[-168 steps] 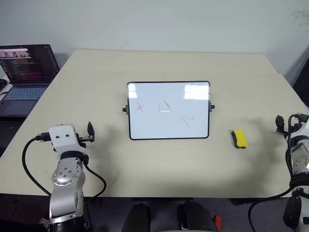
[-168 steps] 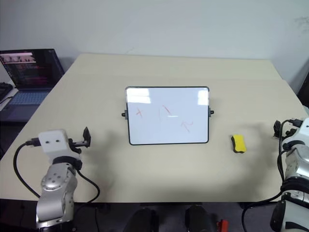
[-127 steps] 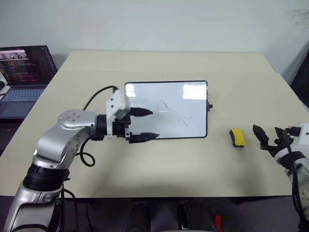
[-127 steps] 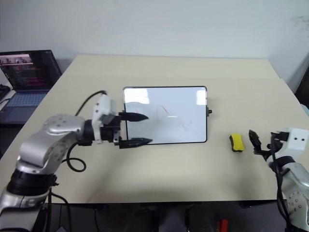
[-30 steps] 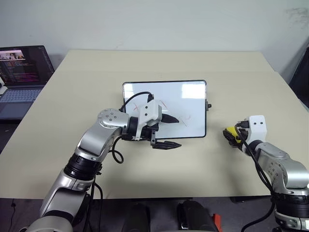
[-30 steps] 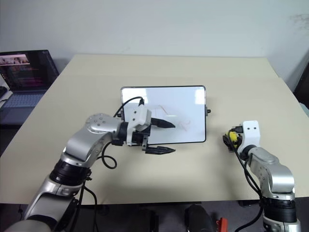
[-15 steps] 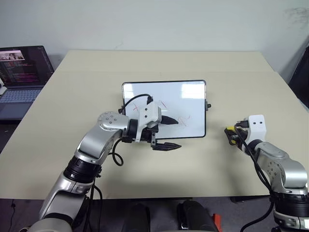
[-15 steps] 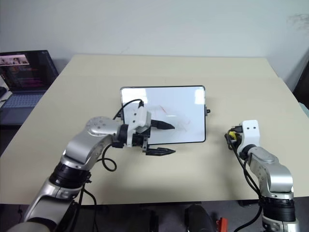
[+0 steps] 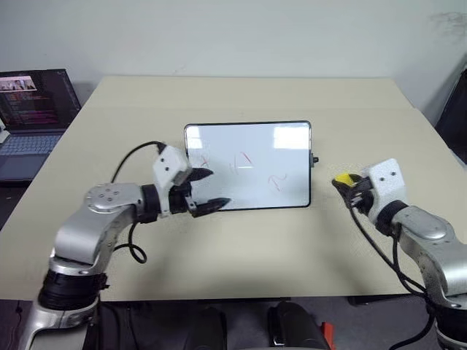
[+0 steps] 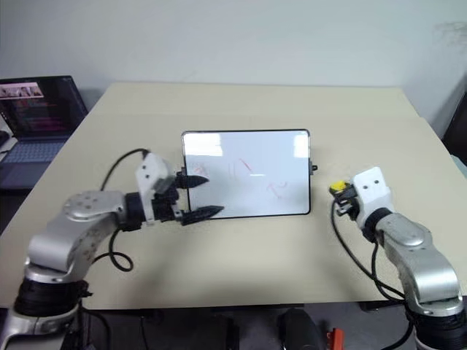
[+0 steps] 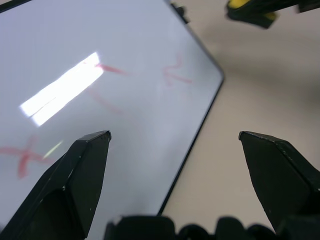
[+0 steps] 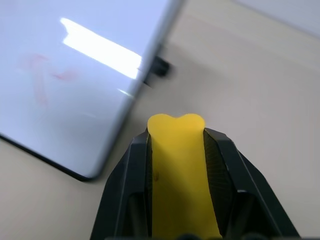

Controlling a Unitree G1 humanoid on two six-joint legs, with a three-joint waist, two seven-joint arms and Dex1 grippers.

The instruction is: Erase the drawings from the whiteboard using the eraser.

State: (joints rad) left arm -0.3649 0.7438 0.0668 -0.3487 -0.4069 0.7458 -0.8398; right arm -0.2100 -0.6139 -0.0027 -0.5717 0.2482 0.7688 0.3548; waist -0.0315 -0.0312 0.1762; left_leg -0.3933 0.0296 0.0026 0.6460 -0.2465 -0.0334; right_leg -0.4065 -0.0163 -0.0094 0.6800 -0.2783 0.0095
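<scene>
Gripping eraser [image 12: 179, 172] — right end effector [image 12: 177, 150], just beside whiteboard [image 9: 247, 165]

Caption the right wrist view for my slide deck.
Right hand clamps the small yellow block eraser beside the glossy black-framed whiteboard, its red marks unerased.

We see the whiteboard [image 10: 246, 173] on the beige table [image 10: 255, 102], its red drawings [image 10: 248, 175] intact. The left gripper [image 10: 201, 195], jaws spread, sits at its lower-left corner. The right gripper [image 10: 338, 195] grips the yellow eraser [image 10: 338, 188]. A laptop [image 10: 36, 117] stands far left.
</scene>
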